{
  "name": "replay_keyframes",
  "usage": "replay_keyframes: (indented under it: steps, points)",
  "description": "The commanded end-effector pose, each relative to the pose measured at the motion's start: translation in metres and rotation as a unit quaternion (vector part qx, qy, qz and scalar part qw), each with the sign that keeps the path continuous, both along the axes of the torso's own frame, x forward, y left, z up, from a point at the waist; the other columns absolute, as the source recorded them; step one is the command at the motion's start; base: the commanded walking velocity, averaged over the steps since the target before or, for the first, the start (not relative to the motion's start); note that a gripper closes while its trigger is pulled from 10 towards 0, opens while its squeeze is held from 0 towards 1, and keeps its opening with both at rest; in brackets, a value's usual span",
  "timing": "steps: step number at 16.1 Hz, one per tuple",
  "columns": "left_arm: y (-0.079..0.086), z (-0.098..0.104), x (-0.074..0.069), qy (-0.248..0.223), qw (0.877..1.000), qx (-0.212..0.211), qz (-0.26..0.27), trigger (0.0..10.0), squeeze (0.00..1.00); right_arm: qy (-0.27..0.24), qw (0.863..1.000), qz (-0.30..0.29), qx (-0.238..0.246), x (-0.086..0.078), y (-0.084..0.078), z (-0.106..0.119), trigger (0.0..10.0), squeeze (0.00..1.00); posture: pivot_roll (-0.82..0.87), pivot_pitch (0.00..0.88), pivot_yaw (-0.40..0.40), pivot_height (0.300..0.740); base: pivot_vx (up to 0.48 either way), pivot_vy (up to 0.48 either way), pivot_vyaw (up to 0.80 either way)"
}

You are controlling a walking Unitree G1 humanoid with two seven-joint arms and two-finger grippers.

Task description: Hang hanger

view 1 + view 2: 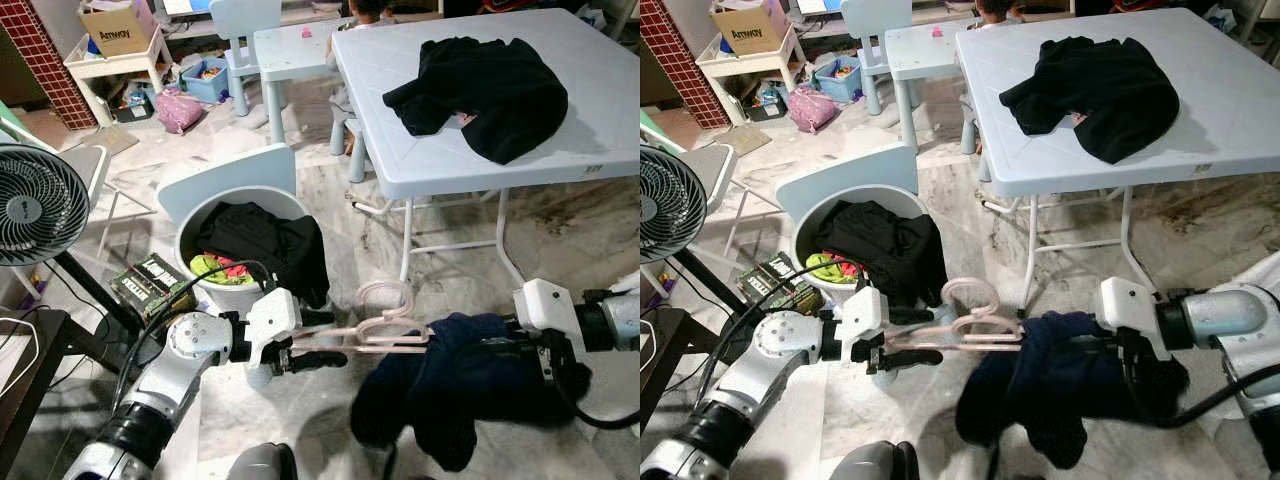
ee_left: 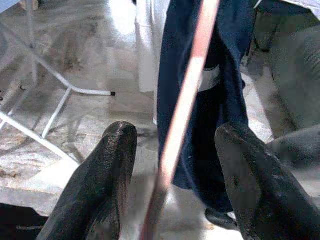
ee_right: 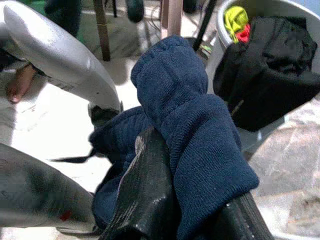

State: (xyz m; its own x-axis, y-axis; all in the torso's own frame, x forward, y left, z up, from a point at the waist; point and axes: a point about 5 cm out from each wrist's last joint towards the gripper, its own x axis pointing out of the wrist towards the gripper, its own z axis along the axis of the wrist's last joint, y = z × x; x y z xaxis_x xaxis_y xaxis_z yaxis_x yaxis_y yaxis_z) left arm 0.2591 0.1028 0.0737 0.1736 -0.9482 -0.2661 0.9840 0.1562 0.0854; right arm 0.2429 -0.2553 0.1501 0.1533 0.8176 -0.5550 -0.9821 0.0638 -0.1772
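Hanger (image 1: pixel 375 322), pink and thin, lay roughly level in the air between the two arms, about level with the table top and just in front of the white laundry bin (image 1: pixel 205 215). The left gripper (image 1: pixel 312 350) was at its bar; in the left wrist view the bar ran between the two black fingers (image 2: pixel 97 185), which stood apart with a gap on each side, so the claw looked released rather than clenched on it. The right gripper (image 3: pixel 175 215) was clenched on a dark blue garment (image 1: pixel 460 385), bunched thickly around its fingers, and one end of the hanger disappeared into that cloth.

By my judgement the task was at an early to middle stage: the garment was only partly on the hanger, draped in a lump rather than spread over both shoulders. Nothing like a rail or hook was visible, so the hanging itself remained to be done. A black garment (image 1: pixel 480 90) lay on the white table (image 1: pixel 600 150), untouched.
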Motion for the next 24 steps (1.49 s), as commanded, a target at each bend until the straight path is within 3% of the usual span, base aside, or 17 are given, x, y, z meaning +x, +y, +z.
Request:
replay_keyframes:
  steps: [1,7,9,17,24]
  points:
    - [0.002,0.002,0.003,-0.009,1.000,0.009,-0.006,0.0,0.00,-0.016,1.000,0.025,0.009,0.002,0.005,0.014,10.0,0.00,-0.13,0.039,0.080,0.740,0.000,0.000,0.00]
    - [0.003,0.002,0.007,-0.029,0.999,0.029,-0.020,0.0,0.00,-0.039,0.998,0.028,-0.033,0.005,0.005,0.000,10.0,0.00,-0.13,0.040,0.080,0.740,0.000,0.000,0.00]
    - [0.002,0.001,0.007,-0.029,0.999,0.030,-0.022,0.0,0.00,-0.061,0.998,0.019,-0.025,0.011,0.009,0.000,10.0,0.00,-0.13,0.039,0.080,0.740,0.000,0.000,0.00]
    - [0.001,-0.008,0.007,-0.024,0.998,0.047,-0.030,0.0,0.00,-0.067,0.997,0.022,-0.016,0.013,0.009,0.003,10.0,0.00,-0.13,0.034,0.081,0.740,0.000,0.000,0.00]
    - [0.003,-0.013,0.008,0.011,1.000,0.025,-0.004,0.0,0.00,-0.084,0.996,0.009,-0.012,0.020,0.012,0.001,10.0,0.00,-0.13,0.025,0.079,0.740,0.000,0.000,0.00]
